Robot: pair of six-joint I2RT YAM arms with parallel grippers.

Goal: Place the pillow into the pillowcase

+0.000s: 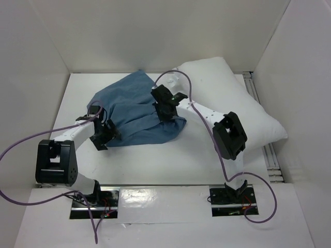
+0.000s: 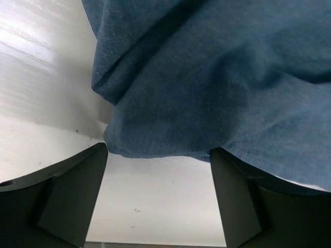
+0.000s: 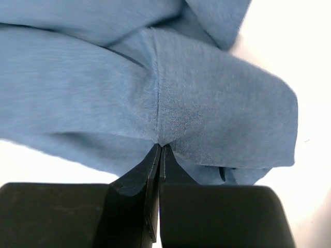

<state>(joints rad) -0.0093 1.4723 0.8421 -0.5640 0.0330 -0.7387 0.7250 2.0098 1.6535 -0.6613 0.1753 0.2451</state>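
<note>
- Right gripper: the jaws are closed tip to tip. A pinch of the pillowcase is caught between them at a stitched seam, and the cloth is gathered to a point at the tips.
- Left gripper: the jaws are spread wide and nothing is held. In the left wrist view a folded edge of the blue cloth is seen just past the gap, toward 12 o'clock, above the white table.
- Placement, overhead view: the pillowcase is spread, crumpled, near the table's centre. The right gripper is set over its 3 o'clock side and the left gripper at its 8 o'clock corner.
- Pillow: it lies wholly outside the pillowcase, at about 2 o'clock of it, toward the far right corner. Its far-left end is just beside the cloth; whether they touch cannot be told.
- Axes: the pillow's long axis runs from 10 o'clock to 4 o'clock, with one pointed corner aimed at 4 o'clock. The pillowcase's long axis and the direction of its mouth cannot be read from the crumpled cloth.
- Step, as judged: the case is being secured for opening, and insertion has not begun.
- Next move, as judged: a second hold by the left jaws on the opposite layer is called for. The mouth could then be spread and turned toward 2 o'clock.
</note>
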